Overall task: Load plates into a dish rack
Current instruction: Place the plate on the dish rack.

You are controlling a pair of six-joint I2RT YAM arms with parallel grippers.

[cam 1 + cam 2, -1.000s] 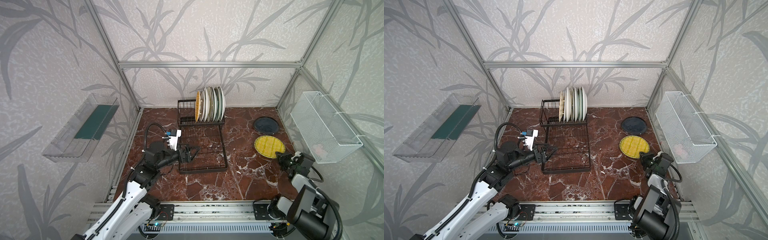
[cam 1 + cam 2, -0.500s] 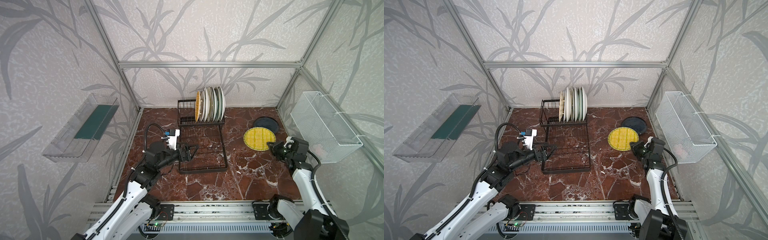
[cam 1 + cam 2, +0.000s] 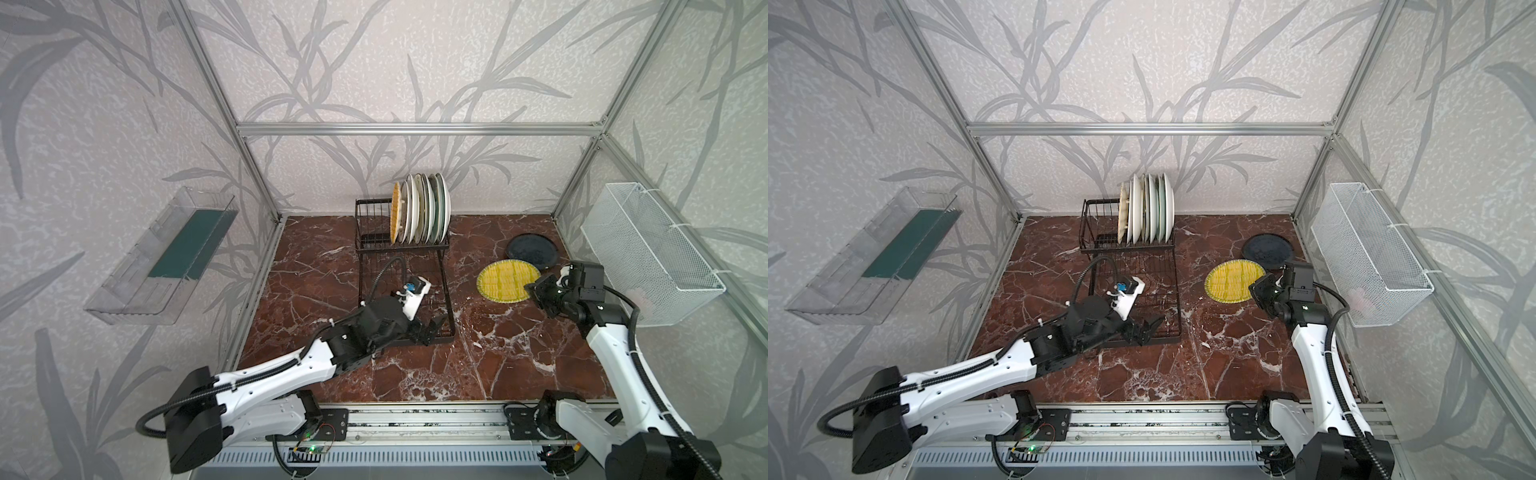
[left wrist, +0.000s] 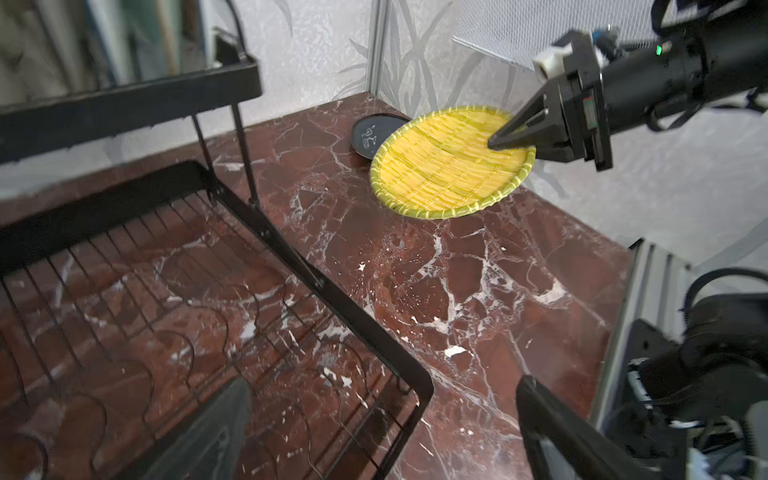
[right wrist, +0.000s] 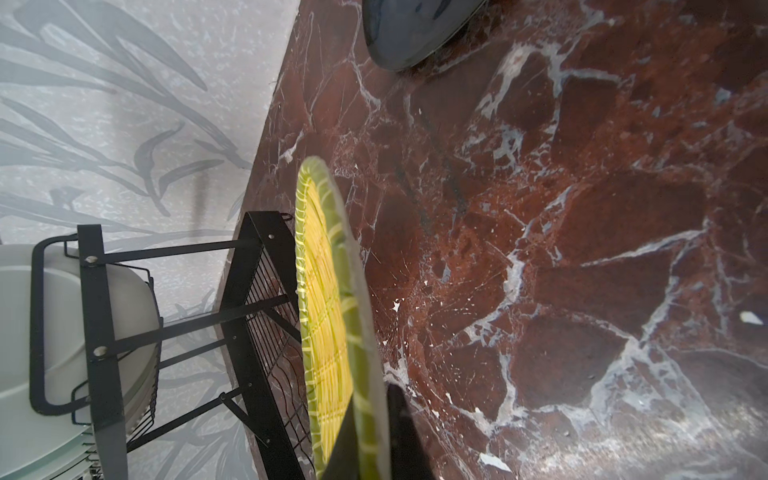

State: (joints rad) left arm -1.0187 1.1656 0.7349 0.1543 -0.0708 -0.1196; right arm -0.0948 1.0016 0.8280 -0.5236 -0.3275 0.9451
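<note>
1. In both top views the rack (image 3: 446,291) holds a row of racked plates (image 3: 422,212) upright in its upper basket. The yellow disc (image 3: 508,280) and the dark plate (image 3: 532,251) are outside it, on the right arm's side. The right gripper (image 3: 534,291) is closed on the disc's rim. The left gripper (image 3: 432,328) stands wide open and empty over the lower tray's near corner.
2. Left wrist: the disc (image 4: 449,166) is tilted, its gripped side lifted off the table (image 4: 457,311). The dark plate (image 4: 370,137) lies flat just behind it. The left jaws are spread with nothing between them.
3. Right wrist: the disc (image 5: 328,311) shows edge-on, its rim pinched in the jaws, with the rack (image 5: 249,270) beyond it.
4. By my judgement most plates are loaded and two are left: the disc in hand and the untouched dark plate.
</note>
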